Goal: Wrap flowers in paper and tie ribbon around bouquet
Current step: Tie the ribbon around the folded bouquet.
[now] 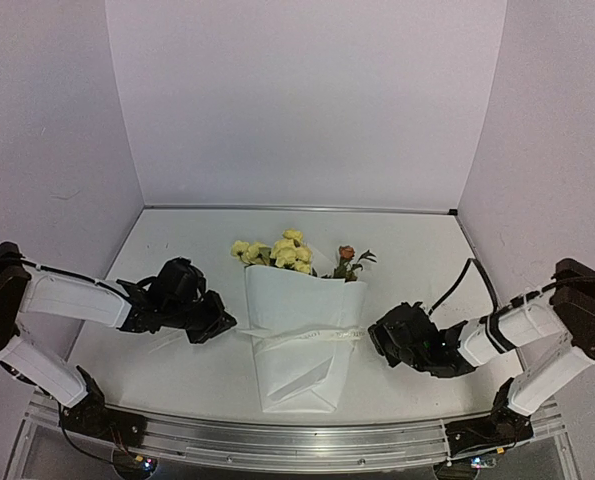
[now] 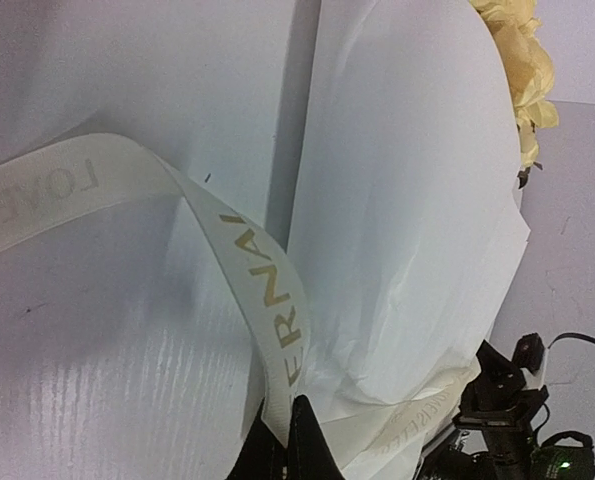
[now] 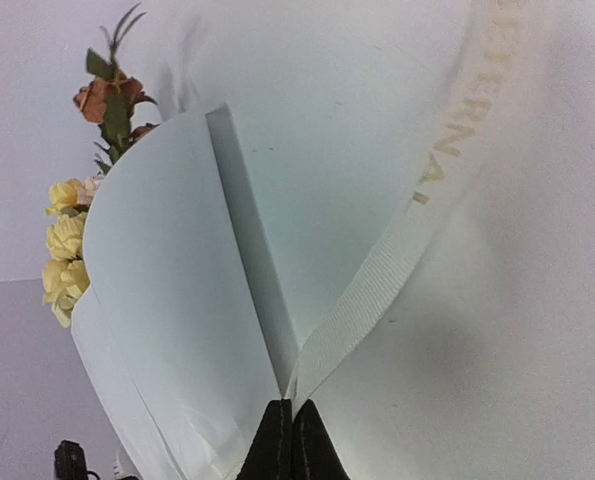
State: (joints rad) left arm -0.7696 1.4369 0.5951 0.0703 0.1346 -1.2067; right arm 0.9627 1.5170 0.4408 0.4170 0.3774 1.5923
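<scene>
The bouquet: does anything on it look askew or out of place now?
Nothing is damaged or spilled. The ribbon only lies across the paper, unknotted, pinched on one side by the left gripper and on the other by the right gripper. The paper's overlapping edge gapes slightly, so the wrap looks loose.

A matte white table (image 1: 177, 375) lies under the left gripper (image 1: 220, 326) and right gripper (image 1: 379, 338), with a plain pale lilac back wall (image 1: 307, 100) beyond them, matching side walls (image 1: 47, 130) outboard of each, and an aluminium rail (image 1: 277, 440) behind them, all in soft, even light.
</scene>
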